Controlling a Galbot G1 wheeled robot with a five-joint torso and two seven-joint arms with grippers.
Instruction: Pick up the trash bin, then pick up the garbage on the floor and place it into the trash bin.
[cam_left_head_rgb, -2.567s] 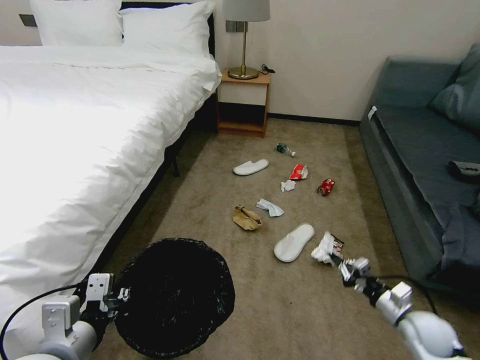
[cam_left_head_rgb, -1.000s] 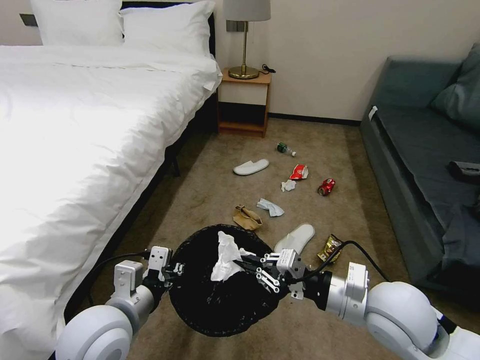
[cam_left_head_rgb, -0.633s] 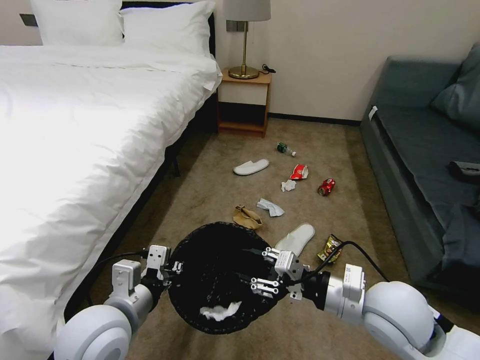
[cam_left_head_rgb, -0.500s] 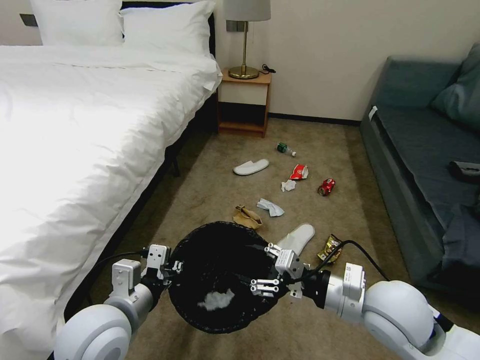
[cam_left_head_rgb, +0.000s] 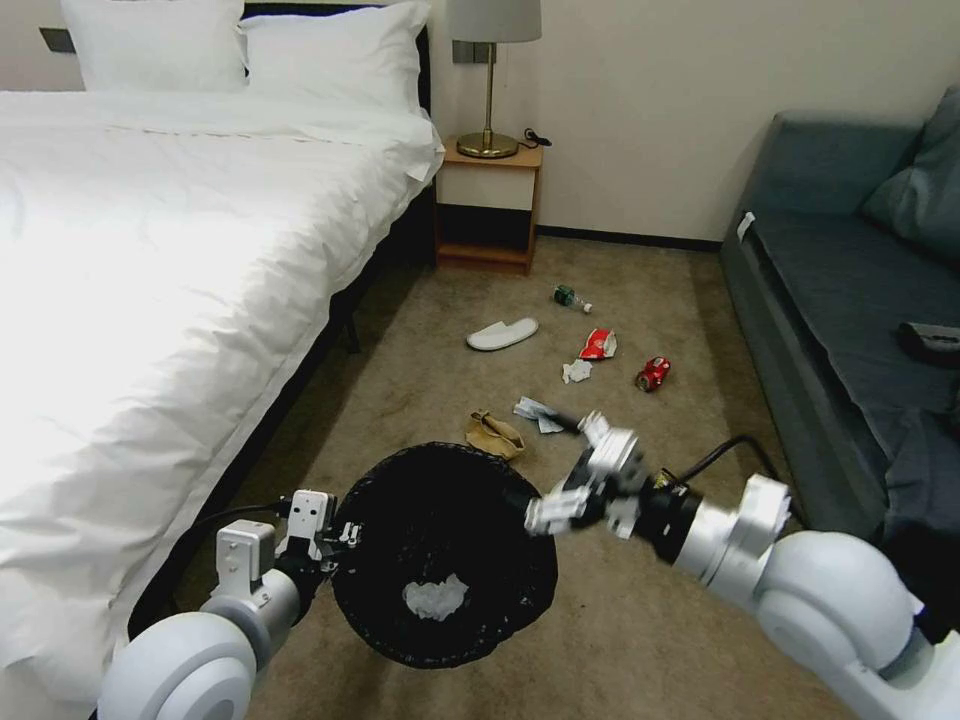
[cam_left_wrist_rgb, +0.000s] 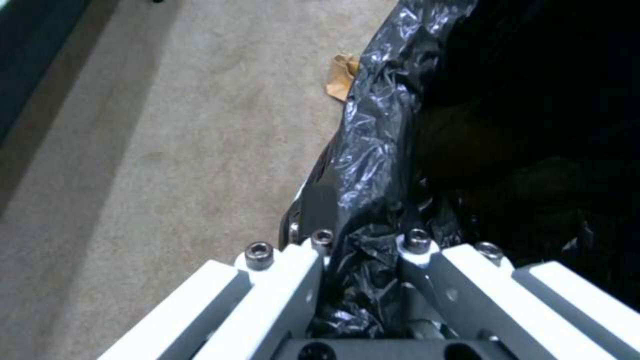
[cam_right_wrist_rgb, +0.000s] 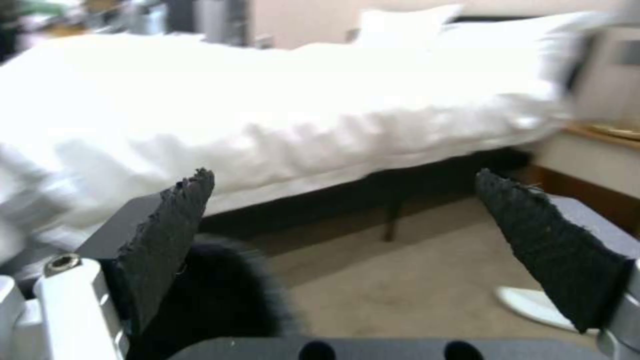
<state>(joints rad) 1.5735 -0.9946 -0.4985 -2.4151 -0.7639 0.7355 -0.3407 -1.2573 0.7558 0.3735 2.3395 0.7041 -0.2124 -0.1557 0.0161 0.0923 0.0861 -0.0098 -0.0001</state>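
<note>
The black bag-lined trash bin (cam_left_head_rgb: 445, 500) hangs just above the carpet, and my left gripper (cam_left_head_rgb: 335, 535) is shut on its near-left rim; the left wrist view shows the fingers (cam_left_wrist_rgb: 307, 270) pinching the crinkled bag (cam_left_wrist_rgb: 380, 150). A white tissue (cam_left_head_rgb: 435, 597) lies in the bin's bottom. My right gripper (cam_left_head_rgb: 565, 470) is open and empty above the bin's right rim, its black pads (cam_right_wrist_rgb: 167, 235) wide apart. Garbage on the floor: tan paper bag (cam_left_head_rgb: 493, 435), slipper (cam_left_head_rgb: 500, 334), small tissue (cam_left_head_rgb: 575, 371), red wrapper (cam_left_head_rgb: 597, 344), red can (cam_left_head_rgb: 652, 374), green bottle (cam_left_head_rgb: 568, 296).
A white bed (cam_left_head_rgb: 180, 250) runs along the left, with a nightstand (cam_left_head_rgb: 488, 200) and lamp by the far wall. A grey-blue sofa (cam_left_head_rgb: 850, 300) lines the right side. Open carpet (cam_left_head_rgb: 620, 640) lies in front of the bin.
My right gripper carried a tissue over the bin and let it go; the tissue fell to the bottom. The open gripper has since moved to the right, above the rim.
</note>
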